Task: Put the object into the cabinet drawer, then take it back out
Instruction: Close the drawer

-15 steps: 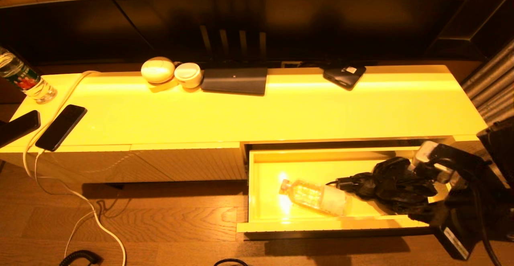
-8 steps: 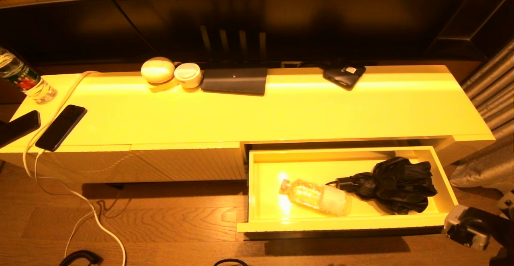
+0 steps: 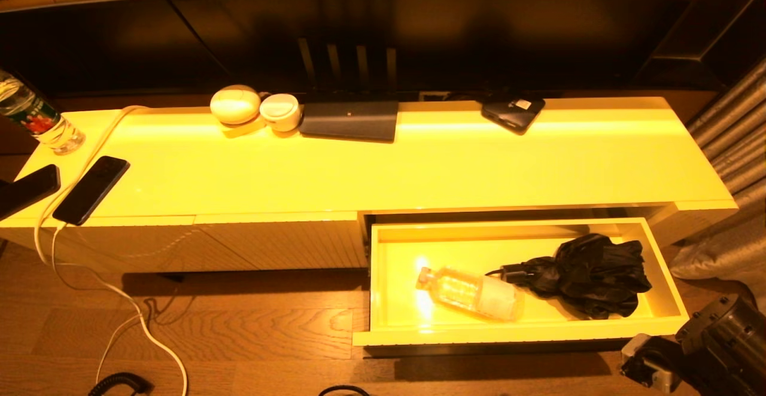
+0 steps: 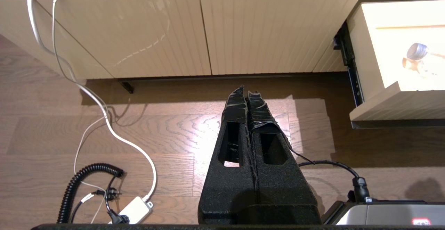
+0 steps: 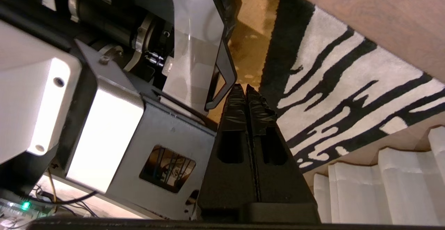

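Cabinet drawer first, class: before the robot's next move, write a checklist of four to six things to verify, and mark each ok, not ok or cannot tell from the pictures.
1. The cabinet drawer is pulled open, its inside exposed: ok.
2. The plastic bottle lies on its side inside the drawer, in plain view: ok.
3. The black folded umbrella lies apart from the bottle, not on top of it: ok.
4. The right gripper is empty, jaws shut: ok.
5. The right gripper is over the drawer, ready to reach in: not ok; it sits low by the robot's base, outside the drawer's front right corner.
6. The left gripper is parked over the floor, jaws shut, away from the drawer: ok.
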Available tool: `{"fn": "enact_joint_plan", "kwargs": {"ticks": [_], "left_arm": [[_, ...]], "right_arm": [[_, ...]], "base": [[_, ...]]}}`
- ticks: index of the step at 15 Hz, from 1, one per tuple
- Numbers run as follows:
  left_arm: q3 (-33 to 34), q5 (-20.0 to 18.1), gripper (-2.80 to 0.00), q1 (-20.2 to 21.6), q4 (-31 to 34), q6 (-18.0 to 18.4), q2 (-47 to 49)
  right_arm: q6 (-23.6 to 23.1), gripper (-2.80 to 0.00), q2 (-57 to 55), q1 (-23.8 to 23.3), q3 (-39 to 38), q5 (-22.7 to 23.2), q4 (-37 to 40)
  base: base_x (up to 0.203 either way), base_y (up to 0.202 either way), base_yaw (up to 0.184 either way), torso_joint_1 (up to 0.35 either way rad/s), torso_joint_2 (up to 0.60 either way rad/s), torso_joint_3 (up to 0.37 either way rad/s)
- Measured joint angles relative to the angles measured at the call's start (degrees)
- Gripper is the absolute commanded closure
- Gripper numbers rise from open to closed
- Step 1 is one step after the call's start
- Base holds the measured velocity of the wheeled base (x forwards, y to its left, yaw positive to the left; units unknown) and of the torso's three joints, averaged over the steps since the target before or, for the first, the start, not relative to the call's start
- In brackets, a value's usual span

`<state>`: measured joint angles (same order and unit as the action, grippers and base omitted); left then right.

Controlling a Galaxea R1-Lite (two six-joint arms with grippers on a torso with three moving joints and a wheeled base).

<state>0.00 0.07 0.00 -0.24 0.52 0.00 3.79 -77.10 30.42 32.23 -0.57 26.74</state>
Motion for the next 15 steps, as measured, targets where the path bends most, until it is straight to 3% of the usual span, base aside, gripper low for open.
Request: {"fn": "enact_joint_plan", "kwargs": {"ticks": [9,15], "left_arm": [[0.0,0.0,0.00,0.0,0.0,0.0,0.0],[0.0,0.0,0.00,0.0,0.0,0.0,0.0]], "right_arm": [[0.0,0.00,-11.1,-1.4,-5.4,-1.0,-19.7],[-0.1,0.00,-15.5,-1.9,-8.3,-6.6,-33.7]], "base": [[0.000,0.000,0.000,0.000,0.00,0.000],[0.000,0.000,0.000,0.000,0.00,0.000]]}}
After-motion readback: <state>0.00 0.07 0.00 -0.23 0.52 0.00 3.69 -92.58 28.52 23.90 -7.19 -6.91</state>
